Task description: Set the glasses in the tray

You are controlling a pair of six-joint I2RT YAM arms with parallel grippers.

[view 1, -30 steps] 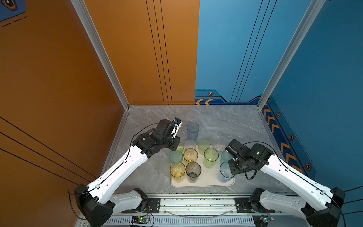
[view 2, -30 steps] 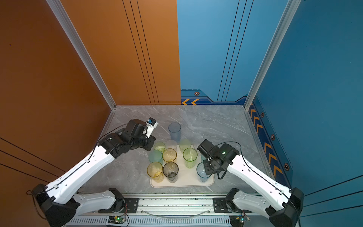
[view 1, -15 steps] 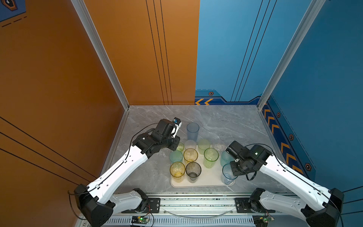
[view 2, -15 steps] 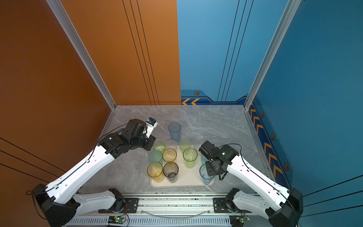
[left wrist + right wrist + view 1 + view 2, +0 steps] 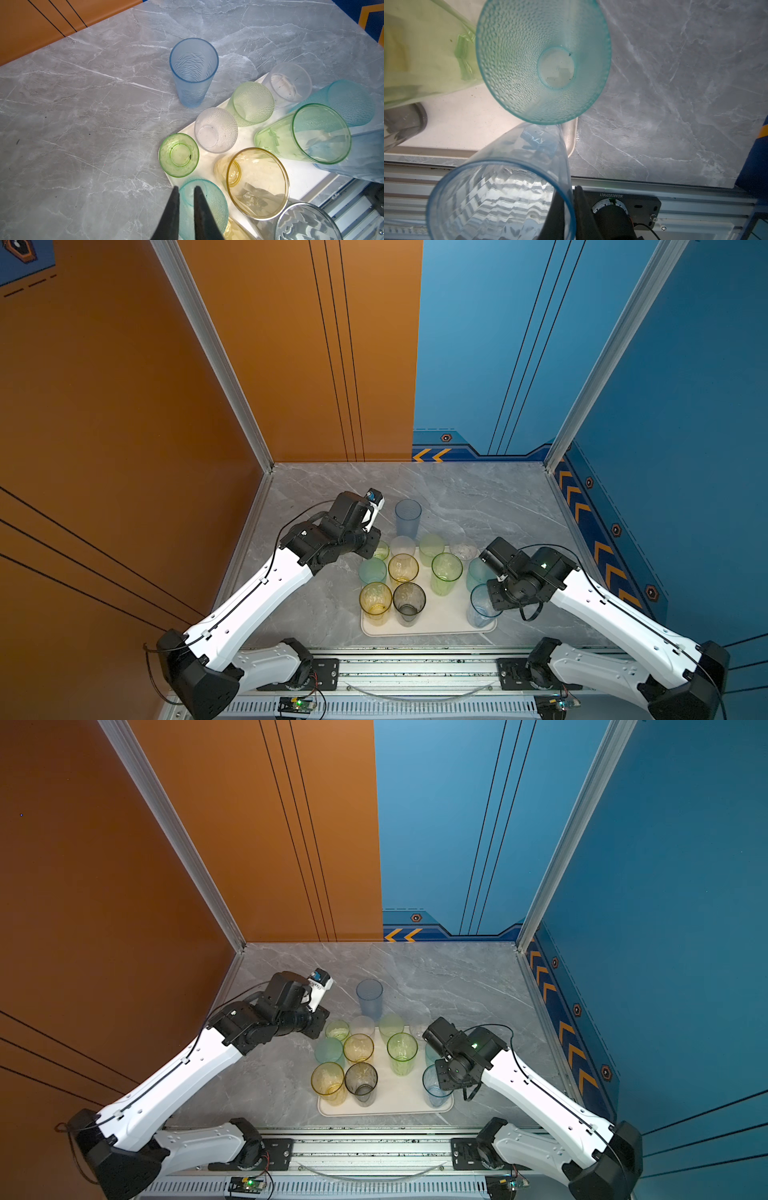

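Note:
The cream tray [image 5: 440, 614] lies near the front edge and holds several glasses, among them yellow [image 5: 375, 601], smoky grey [image 5: 409, 601] and green [image 5: 446, 572]. A tall blue glass [image 5: 500, 197] stands upright in the tray's near right corner. My right gripper [image 5: 569, 191] straddles its rim, one finger inside and one outside, slightly apart. My left gripper [image 5: 185, 190] is narrowly open well above a short teal glass [image 5: 209, 207] at the tray's left edge. A tall pale-blue ribbed glass [image 5: 408, 516] stands alone on the table beyond the tray.
A tall teal dimpled glass [image 5: 544, 60] stands right behind the blue one, close to my right wrist. The orange wall rises on the left and the blue wall on the right. A metal rail [image 5: 415, 668] runs along the front edge.
My right arm moved the blue glass slightly nearer onto the tray's near right corner, and its jaws have loosened. The left arm has not moved.

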